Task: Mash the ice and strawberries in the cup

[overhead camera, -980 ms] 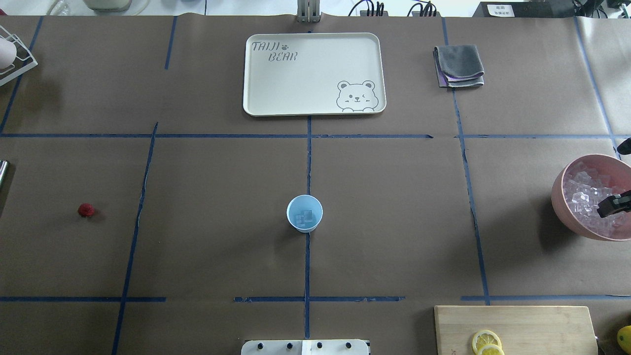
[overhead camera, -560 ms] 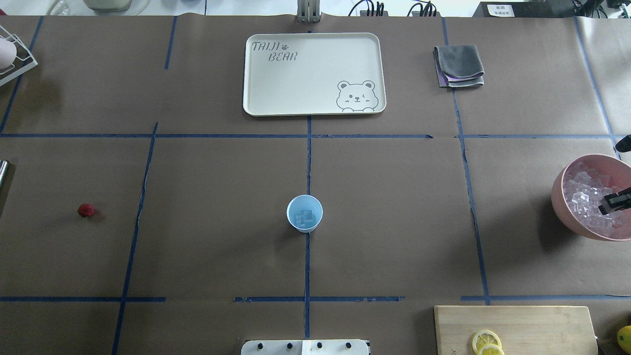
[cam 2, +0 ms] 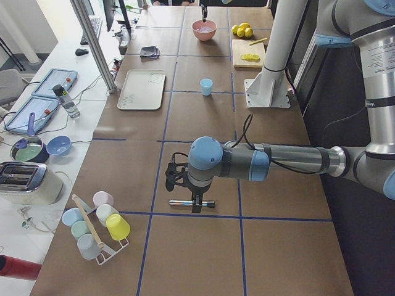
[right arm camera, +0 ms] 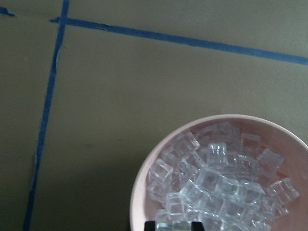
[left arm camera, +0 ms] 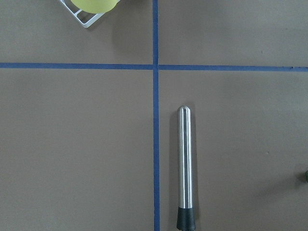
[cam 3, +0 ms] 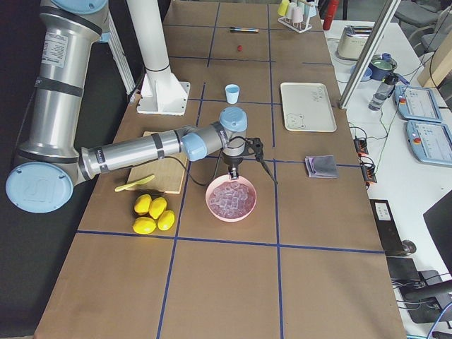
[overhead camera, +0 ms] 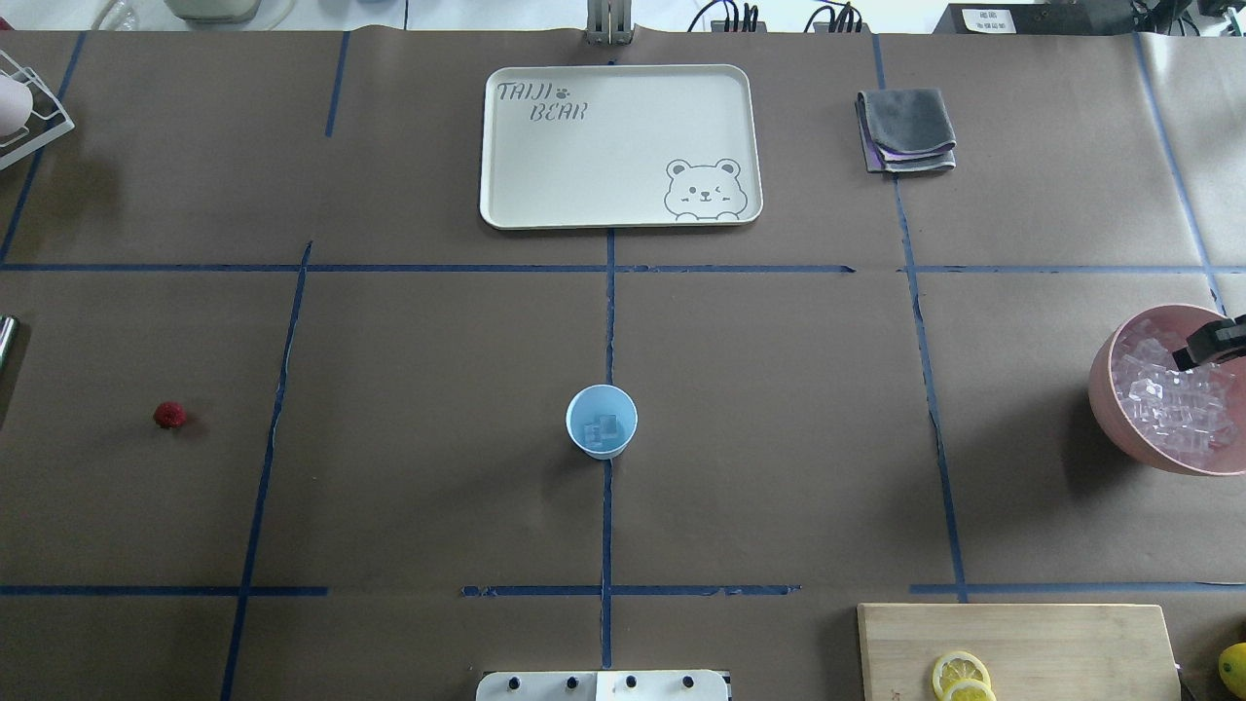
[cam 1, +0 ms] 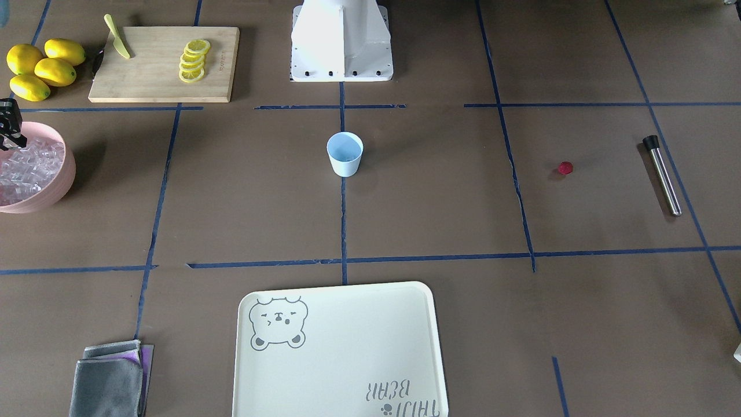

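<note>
Table is covered in brown paper [overhead camera: 438,341] and gridded with blue tape [overhead camera: 608,321].

Cup [cam 1: 345,165] is stood upright at table centre on the tape centreline, in front of the white robot base [cam 1: 341,40]. A few pieces of ice [overhead camera: 604,426] are seen inside it.

Strawberry [overhead camera: 169,415] is left on the paper well off to the robot's left, apart from everything. Steel rod [left arm camera: 184,163] with a black cap is laid flat farther left.

Left gripper [cam 2: 196,208] is hung above that rod. It is shown only in the side view, so whether it is spread or closed cannot be told.

Pink bowl [overhead camera: 1100,399] is set on the right part of the table and filled with more ice. Right gripper [overhead camera: 1195,352] is held over the bowl. In the wrist view, 1 cube [right arm camera: 173,226] is seen pinched between the 2 fingertips, barely in frame.

Other items on the table:
- Bear-print tray [overhead camera: 584,166] is placed at the far side from the robot, with a folded grey cloth [overhead camera: 905,127] beside it to the right.
- Cutting board [cam 1: 150,69] with lemon slices [cam 1: 194,61] and a yellow-green knife [cam 1: 117,43] is placed near the robot's right.
- 4 lemons [cam 1: 43,69] are grouped beyond the board.
- Cup rack [cam 2: 95,231] is parked at the table's left end.

White bench [cam 2: 55,123] is run along the operators' side, and a toaster [cam 2: 21,182] is set on it.
</note>
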`<move>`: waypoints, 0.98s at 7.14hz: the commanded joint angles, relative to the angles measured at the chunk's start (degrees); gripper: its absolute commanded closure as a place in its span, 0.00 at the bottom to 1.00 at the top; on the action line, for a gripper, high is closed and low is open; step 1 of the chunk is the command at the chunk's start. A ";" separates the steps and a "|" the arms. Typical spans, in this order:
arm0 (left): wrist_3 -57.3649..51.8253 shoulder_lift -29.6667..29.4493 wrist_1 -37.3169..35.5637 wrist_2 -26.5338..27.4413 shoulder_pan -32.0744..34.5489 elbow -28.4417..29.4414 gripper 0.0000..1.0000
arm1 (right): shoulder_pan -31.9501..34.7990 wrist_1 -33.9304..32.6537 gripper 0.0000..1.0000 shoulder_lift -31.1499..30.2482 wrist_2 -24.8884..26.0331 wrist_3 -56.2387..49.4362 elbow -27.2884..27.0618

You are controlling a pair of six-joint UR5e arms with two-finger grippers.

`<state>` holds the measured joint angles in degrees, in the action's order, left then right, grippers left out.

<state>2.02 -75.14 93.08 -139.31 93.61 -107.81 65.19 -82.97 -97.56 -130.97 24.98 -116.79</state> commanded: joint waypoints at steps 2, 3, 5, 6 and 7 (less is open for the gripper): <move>0.78 -0.01 0.00 0.00 -0.09 -0.03 0.00 | -12.65 -17.36 1.00 26.37 1.41 14.65 -0.20; 0.97 -0.01 0.00 0.00 -0.09 0.15 0.00 | -19.94 -17.66 1.00 32.99 7.60 23.53 1.11; 0.97 -0.01 0.00 0.09 -0.18 0.32 0.00 | -29.20 -17.66 1.00 43.02 14.57 33.43 7.50; 0.97 -0.01 0.00 0.09 -0.18 0.32 0.00 | -33.07 -17.49 0.99 46.81 18.43 36.42 10.93; 0.97 -0.01 0.00 0.00 -0.18 0.32 0.00 | -36.51 -17.23 0.99 50.68 21.52 40.45 14.36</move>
<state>2.98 -75.14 93.08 -139.25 93.45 -107.52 33.27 -100.43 -51.87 -113.61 60.69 -106.64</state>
